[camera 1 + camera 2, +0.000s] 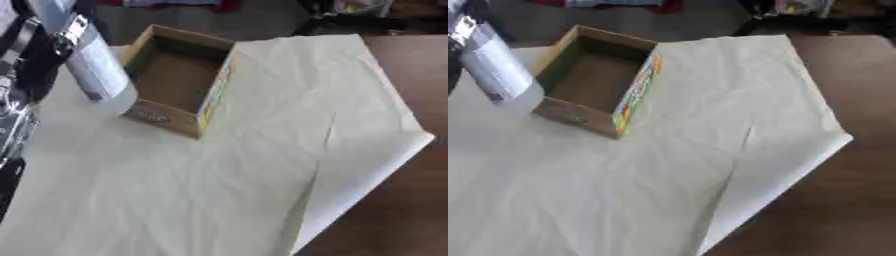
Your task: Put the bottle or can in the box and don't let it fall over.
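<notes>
Bottle (pixel 98 70) first: it hangs tilted at the left side, its base low over the pale cloth (pixel 262 165), just beside the near left wall of the box (pixel 179 80) and not yet inside it. From where I stand it is a clear plastic bottle with a white label round its middle; I'd judge it light, smooth and a bit slippery, with walls that give if squeezed. The left hand (pixel 39 37) has it by the upper part, dark fingers wrapped about the neck end, though the blur hides how they lie. Held that high it may swing; taking it at the labelled middle would steady it. Farther off, the cardboard box sits open and empty, shallow-walled. I see no right hand anywhere.
</notes>
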`<state>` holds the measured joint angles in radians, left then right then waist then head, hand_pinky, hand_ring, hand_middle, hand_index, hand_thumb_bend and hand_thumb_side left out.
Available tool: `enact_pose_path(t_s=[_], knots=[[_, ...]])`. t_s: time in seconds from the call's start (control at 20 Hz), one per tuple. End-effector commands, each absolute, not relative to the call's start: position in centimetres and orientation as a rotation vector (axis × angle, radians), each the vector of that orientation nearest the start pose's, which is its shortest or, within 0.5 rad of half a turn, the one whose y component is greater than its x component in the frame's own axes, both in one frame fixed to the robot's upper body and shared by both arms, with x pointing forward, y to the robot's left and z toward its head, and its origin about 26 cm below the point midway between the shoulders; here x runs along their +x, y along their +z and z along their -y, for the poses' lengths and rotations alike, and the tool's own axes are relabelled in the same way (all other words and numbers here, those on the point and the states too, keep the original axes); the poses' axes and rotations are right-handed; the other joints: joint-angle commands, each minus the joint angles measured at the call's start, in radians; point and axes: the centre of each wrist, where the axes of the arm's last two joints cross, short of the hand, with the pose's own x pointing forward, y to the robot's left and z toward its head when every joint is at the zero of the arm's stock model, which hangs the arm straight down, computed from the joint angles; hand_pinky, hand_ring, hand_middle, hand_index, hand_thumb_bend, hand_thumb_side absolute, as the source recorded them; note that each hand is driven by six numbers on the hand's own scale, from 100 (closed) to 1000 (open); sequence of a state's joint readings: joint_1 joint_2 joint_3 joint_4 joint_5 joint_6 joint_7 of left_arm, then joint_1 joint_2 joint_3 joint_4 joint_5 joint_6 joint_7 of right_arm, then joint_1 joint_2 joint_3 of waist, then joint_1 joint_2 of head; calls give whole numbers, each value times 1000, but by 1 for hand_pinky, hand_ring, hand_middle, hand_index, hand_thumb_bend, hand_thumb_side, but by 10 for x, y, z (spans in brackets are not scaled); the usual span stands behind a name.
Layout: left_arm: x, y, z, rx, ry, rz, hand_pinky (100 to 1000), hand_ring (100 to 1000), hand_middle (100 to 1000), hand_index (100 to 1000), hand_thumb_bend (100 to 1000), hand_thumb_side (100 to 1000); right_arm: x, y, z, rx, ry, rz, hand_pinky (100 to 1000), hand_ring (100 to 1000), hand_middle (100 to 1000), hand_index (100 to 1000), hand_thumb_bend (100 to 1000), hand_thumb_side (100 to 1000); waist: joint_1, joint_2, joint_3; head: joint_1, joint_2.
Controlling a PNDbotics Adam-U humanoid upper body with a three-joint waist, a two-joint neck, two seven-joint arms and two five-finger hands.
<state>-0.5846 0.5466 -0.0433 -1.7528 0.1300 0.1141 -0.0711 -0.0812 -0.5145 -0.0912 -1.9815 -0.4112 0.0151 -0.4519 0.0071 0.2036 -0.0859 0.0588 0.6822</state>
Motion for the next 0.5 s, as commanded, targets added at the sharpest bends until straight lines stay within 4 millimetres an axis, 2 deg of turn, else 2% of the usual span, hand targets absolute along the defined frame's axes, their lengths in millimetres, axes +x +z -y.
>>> enact_pose_path(t_s=[0.05,0.5], knots=[[364,279,-287,288,-572,2177,1000,555,349,125,100,672,273,180,331,-272,-225,2076,963,1000,956,753,100,526,2,-19,-8,4,-21],[401,324,-294,534,-355,2228,1000,544,335,125,100,672,278,185,323,-227,-218,2096,963,1000,957,752,100,530,-5,16,-40,49,-72]])
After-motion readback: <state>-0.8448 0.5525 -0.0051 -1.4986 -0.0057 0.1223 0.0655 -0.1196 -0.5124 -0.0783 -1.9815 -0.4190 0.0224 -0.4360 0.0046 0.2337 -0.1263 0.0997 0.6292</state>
